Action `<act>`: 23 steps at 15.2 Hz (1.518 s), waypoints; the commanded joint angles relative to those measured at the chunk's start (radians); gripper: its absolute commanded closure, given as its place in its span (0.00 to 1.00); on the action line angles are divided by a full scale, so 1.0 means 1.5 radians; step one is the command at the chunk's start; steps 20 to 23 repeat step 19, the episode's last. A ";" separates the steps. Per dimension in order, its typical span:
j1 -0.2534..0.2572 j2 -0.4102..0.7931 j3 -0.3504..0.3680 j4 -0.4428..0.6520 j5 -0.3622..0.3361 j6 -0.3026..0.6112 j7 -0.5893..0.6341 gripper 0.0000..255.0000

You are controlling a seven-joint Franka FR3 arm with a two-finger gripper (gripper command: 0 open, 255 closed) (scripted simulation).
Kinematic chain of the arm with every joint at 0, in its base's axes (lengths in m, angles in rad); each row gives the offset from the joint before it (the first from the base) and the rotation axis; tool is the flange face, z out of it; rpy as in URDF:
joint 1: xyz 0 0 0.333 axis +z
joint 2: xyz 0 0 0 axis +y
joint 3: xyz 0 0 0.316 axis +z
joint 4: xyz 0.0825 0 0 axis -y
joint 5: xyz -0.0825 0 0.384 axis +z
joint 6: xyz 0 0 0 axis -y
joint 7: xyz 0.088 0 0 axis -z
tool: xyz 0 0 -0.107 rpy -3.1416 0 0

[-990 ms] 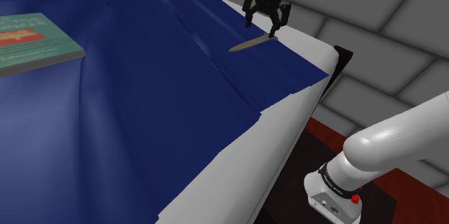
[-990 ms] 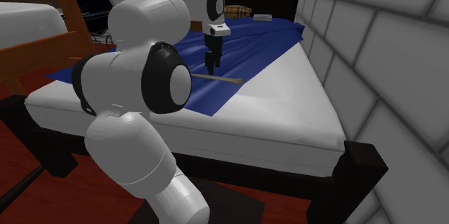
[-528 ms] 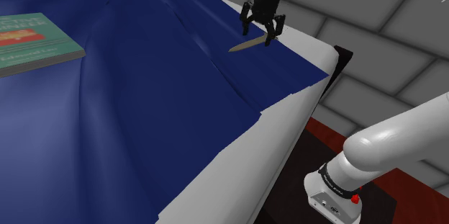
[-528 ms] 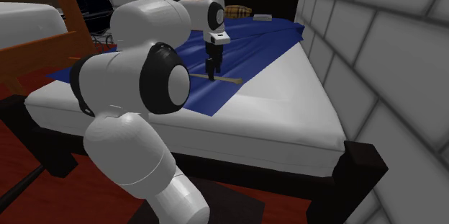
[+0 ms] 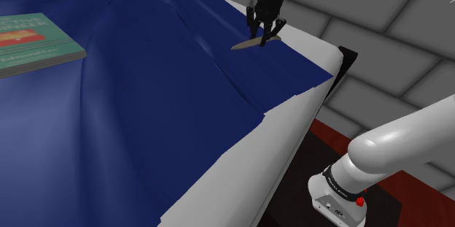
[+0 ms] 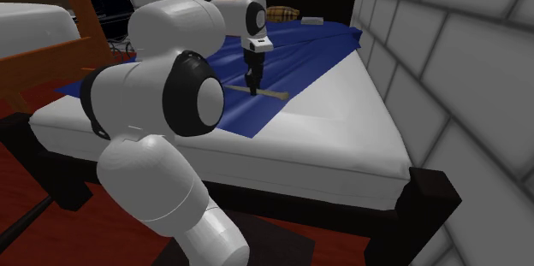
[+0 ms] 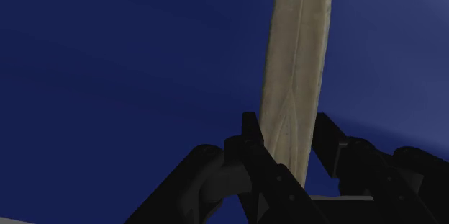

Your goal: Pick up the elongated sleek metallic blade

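The blade [image 5: 246, 44] is lying flat on the blue bedcover [image 5: 146, 94]. It is showing as a long, slim, pale tan strip with a faint ridge running down its middle. It is sitting directly under the end effector [image 5: 263, 36] and passing between the two black fingers, which are pressing on its long edges. One end is tapering to a point and sticking out well past the fingers.

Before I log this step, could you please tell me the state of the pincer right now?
Pincer: closed on the pale blade, which lies on the blue bedcover.
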 commanded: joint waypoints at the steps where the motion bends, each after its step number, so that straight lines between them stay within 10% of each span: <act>1: 0.000 0.002 0.001 -0.001 0.000 -0.011 0.000 1.00; 23: -0.003 0.056 0.007 0.187 -0.024 -0.151 0.018 1.00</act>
